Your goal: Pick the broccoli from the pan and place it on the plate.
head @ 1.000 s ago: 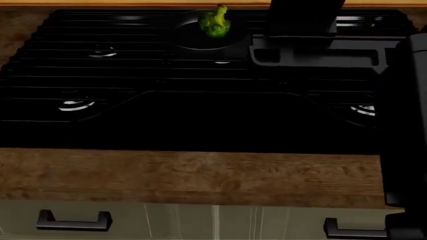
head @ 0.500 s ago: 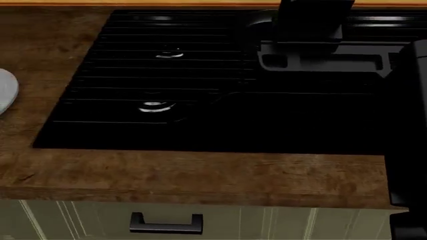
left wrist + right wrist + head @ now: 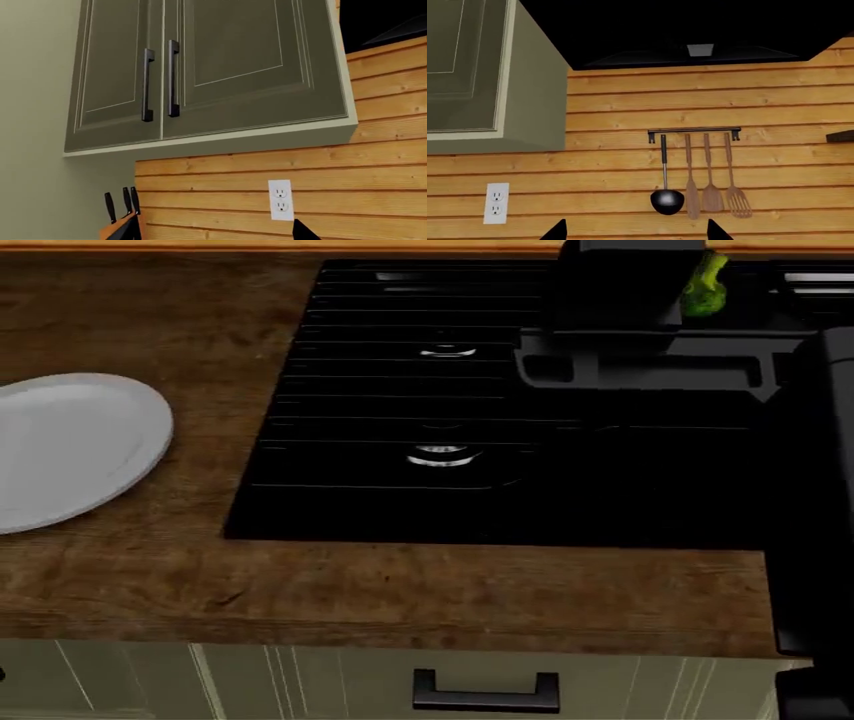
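While my head camera looks down over the wooden tabletop (image 3: 400, 590), the black stove (image 3: 534, 440) serves as my landmark: the plate (image 3: 74, 445) lies flat on the wood well to the left of the stove, cut off by the picture's left edge. At the stove's far edge the broccoli (image 3: 703, 288) shows as a yellow-green lump just beside a dark block of my right arm (image 3: 641, 320), which covers that corner of the stove; the pan cannot be made out there, and I cannot tell what the broccoli rests on or whether anything grips it. A cabinet drawer handle (image 3: 485, 692) sits below the tabletop's front edge. From my left wrist, I see green upper cabinets (image 3: 200, 70) with two dark handles, a plank wall with a white outlet (image 3: 280, 200), and knife handles (image 3: 123, 205) in a block near the lower edge; two dark fingertips show, spread apart, so my left end effector is open. From my right wrist, a rail of utensils (image 3: 700, 170) hangs on the plank wall, and my right end effector (image 3: 635, 231) has its two fingertips (image 3: 555, 231) spread apart with nothing between them.
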Controlling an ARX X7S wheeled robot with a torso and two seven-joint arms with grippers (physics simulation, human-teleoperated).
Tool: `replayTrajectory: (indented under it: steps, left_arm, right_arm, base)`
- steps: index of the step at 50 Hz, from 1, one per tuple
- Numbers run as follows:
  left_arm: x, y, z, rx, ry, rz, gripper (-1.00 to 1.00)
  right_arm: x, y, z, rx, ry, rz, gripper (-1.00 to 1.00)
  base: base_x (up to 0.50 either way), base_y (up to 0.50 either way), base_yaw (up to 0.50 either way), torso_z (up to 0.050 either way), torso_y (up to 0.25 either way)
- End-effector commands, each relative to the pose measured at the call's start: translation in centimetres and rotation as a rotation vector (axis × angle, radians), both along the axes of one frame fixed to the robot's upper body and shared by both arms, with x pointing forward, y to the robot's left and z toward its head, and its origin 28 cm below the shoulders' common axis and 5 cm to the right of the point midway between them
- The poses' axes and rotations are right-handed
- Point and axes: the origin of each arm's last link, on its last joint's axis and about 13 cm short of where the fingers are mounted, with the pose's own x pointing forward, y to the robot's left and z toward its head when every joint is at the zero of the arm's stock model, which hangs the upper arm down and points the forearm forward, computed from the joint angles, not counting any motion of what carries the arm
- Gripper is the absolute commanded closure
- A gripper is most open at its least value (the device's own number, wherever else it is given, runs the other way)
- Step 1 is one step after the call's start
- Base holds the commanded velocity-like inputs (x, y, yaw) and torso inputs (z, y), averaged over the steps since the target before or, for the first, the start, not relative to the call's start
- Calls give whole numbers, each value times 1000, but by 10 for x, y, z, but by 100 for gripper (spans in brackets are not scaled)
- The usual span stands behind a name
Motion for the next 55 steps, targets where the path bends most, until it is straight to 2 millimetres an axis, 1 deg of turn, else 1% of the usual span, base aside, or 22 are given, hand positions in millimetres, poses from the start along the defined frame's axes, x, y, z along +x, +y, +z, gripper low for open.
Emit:
replayTrajectory:
  steps: [1,4,12,18,26,32,43,55]
  left_arm:
    - [1,0,0,-1,0,-3,-100]
    - [1,0,-1,-1,1,-3,-100]
    - [0,1,-2,-4,2,2,-100]
    - [1,1,-2,-4,4,2,-100]
    - [0,0,0,-1,-1,5,-100]
    - [0,0,0,0,1,5,-100]
    - [3,0,-1,0,5,5,-100]
    - [4,0,-2,1,10,3,-100]
  right_arm:
    - [-4,2,3,17,3,-12,-100]
    - [-7,5,3,15,7,-15,-100]
    - [-4,4,3,21,30,8,-100]
    - [-4,5,4,24,33,9,-100]
    - [1,-1,1,24,33,14,-100]
    - [-3,3,2,20,35,18,-100]
    - [4,-1,-2,26,44,25,-100]
    - [5,0,-4,26,46,27,-100]
  base:
    - [0,0,0,0,0]
    - [0,0,0,0,0]
    - [0,0,0,0,0]
    - [250,-39,0,0,0]
    - [255,-40,0,0,0]
    - [258,-43,0,0,0]
    - [258,-41,0,0,0]
    - [256,-40,0,0,0]
